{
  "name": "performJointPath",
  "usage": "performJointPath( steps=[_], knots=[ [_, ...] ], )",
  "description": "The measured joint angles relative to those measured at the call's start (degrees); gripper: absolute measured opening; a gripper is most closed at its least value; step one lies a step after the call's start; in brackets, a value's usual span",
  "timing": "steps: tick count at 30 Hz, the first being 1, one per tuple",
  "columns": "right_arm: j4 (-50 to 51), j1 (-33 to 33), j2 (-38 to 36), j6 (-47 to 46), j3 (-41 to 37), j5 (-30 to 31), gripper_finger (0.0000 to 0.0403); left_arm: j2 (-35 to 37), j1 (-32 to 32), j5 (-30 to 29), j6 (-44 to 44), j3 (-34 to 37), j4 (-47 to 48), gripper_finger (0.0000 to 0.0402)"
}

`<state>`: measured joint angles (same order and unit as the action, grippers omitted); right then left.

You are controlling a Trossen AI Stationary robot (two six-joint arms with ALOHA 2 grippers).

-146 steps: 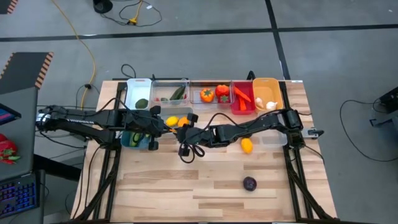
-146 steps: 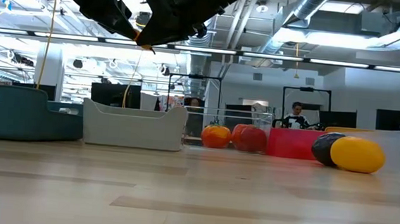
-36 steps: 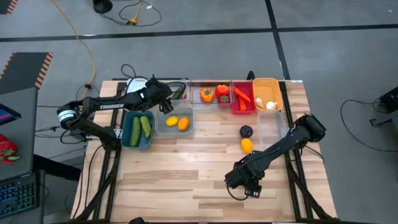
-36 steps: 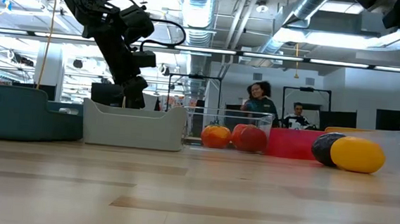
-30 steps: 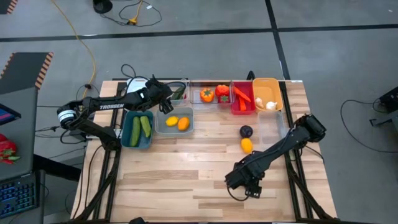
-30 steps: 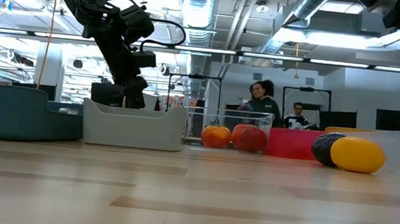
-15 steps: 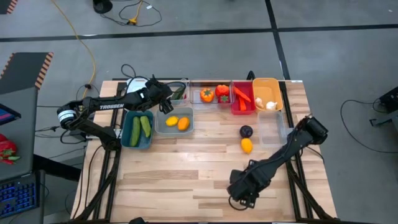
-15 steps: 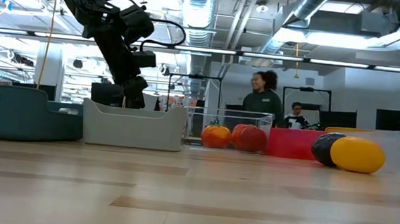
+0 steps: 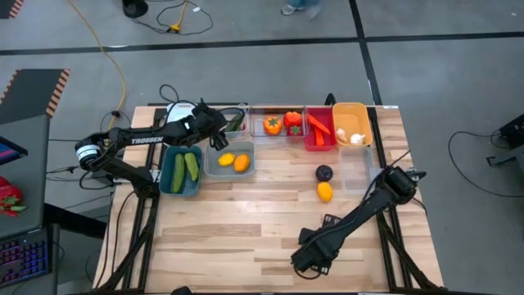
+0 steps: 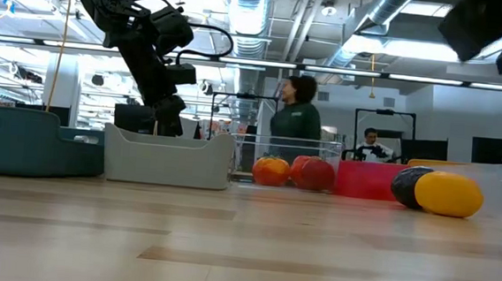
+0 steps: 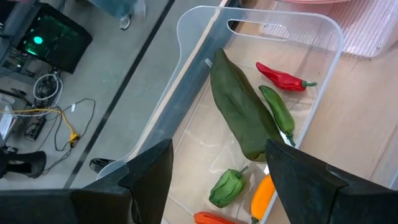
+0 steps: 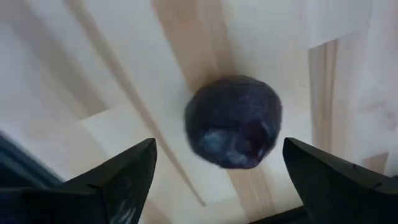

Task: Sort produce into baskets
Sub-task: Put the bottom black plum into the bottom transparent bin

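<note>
Purple ball (image 12: 234, 122) between spread fingers (image 12: 118, 177)

purple ball (image 12: 234, 122) — bare table, lemon (image 9: 325, 192) loose

— What is the tabletop (image 9: 246, 213) made of?
— Pale wood strips, smooth, with a soft shine.
— And the clear tub (image 11: 186, 99)?
— See-through plastic, glossy. The large green pepper inside looks dull green; the red chilli (image 11: 283, 78) is shiny.
— The purple ball (image 12: 233, 121)?
— Dark and a bit shiny. The gripper fingers (image 12: 118, 177) look matt black.
</note>
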<state>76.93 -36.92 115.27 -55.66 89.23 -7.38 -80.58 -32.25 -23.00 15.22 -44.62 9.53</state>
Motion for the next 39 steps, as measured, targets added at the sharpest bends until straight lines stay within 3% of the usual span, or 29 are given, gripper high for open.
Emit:
performJointPath(
  steps=[25, 35, 39],
  knots=[
    [-2.9, 0.7, 0.3, -2.8, -7.2, 0.0, 0.0371, 0.0, 0.0, 0.2, 0.0, 0.0, 0.0, 0.0243],
    [-3.1, 0.7, 0.3, -2.8, -7.3, 0.0, 0.0295, 0.0, 0.0, 0.2, 0.0, 0.0, 0.0, 0.0243],
    [-1.4, 0.7, -0.3, -2.8, -7.3, 0.0, 0.0286, 0.0, 0.0, 0.2, 0.0, 0.0, 0.0, 0.0243]
  ],
)
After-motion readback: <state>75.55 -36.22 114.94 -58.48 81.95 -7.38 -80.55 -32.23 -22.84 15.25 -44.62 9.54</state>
